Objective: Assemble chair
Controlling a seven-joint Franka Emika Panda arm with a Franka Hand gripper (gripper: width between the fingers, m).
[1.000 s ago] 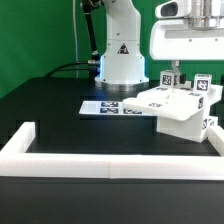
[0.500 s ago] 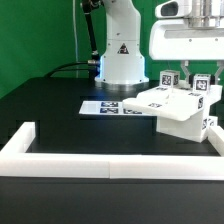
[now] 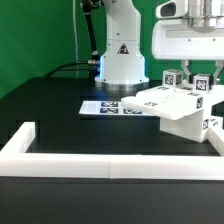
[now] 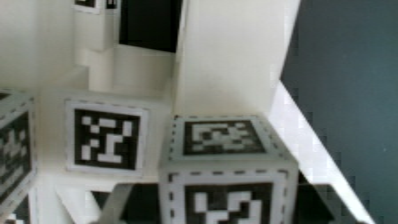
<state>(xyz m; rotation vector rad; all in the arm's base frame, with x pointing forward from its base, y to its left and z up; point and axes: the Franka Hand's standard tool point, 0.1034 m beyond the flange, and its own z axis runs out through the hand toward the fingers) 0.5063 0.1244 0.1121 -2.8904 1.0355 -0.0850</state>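
Gripper (image 3: 185,70) clamped on tagged chair (image 3: 182,108); no readable writing on tags.

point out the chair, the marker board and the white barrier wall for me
chair (image 3: 182,110), exterior view, on its flat white top face.
marker board (image 3: 108,106), exterior view, on a printed tag.
barrier wall (image 3: 110,163), exterior view, on the front rail's top.

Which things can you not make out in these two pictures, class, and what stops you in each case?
- Gripper, exterior view: fingertips hidden behind the tagged chair parts; what they clamp is unclear.
- Chair, exterior view: far end cut off by the exterior view's right edge.
- Chair, wrist view: too close and blurred; joints unreadable.
- Marker board, exterior view: tags too small.
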